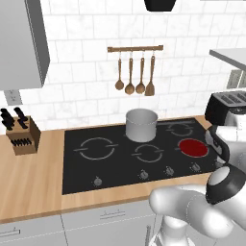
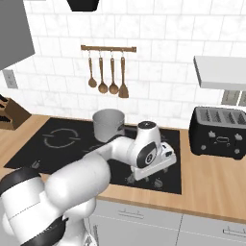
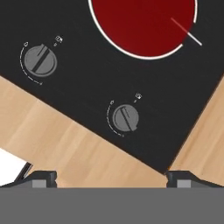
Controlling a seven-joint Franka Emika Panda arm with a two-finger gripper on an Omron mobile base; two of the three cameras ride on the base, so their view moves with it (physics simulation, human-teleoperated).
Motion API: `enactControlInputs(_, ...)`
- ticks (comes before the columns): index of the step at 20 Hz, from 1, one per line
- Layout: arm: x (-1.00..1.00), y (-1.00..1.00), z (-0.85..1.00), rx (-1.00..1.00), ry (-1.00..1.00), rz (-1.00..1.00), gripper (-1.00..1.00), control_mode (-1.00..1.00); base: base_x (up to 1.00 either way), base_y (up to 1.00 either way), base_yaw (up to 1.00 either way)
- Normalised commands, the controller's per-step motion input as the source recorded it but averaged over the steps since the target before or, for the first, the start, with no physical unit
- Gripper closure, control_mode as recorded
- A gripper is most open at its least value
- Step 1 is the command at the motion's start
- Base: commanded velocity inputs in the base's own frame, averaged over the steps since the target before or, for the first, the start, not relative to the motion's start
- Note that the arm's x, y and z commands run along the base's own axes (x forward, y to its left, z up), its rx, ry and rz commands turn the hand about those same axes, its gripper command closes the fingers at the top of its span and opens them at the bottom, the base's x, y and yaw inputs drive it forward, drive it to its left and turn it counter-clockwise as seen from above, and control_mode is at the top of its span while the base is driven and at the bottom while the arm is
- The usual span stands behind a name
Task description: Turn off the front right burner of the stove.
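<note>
My gripper (image 3: 112, 177) hangs above the front right corner of the stove (image 1: 115, 163), its two dark fingertips (image 3: 41, 178) set wide apart and holding nothing, with bare wooden counter (image 3: 65, 144) showing between them. The burner (image 1: 192, 147) glows solid red at the right front of the black glass, just behind the knob row, and my own wrist partly crosses that corner in the left base view. Below me the nearest knob (image 3: 125, 117) sits close to the stove's front edge, a second knob (image 3: 40, 60) well apart to its left; each has a tiny symbol beside it that is too small to read. The steel pot (image 1: 141, 125) stands behind, well clear, and the toaster (image 2: 219, 130) sits apart on the counter to the right.
</note>
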Motion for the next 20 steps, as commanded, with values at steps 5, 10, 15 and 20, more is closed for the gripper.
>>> enactControlInputs(5,0.19,0.00,-0.15,0.00,0.04,0.00,-1.00,-1.00,0.00,0.00,0.00)
enactControlInputs(10,0.21,0.00,-0.26,0.00,0.08,0.00,-1.00,-1.00,0.00,0.00,0.00)
enactControlInputs(15,0.09,0.00,-0.16,0.00,0.07,0.00,-1.00,-1.00,0.00,0.00,0.00)
enactControlInputs(20,0.01,0.00,-0.07,0.00,0.04,0.00,-1.00,-1.00,0.00,0.00,0.00)
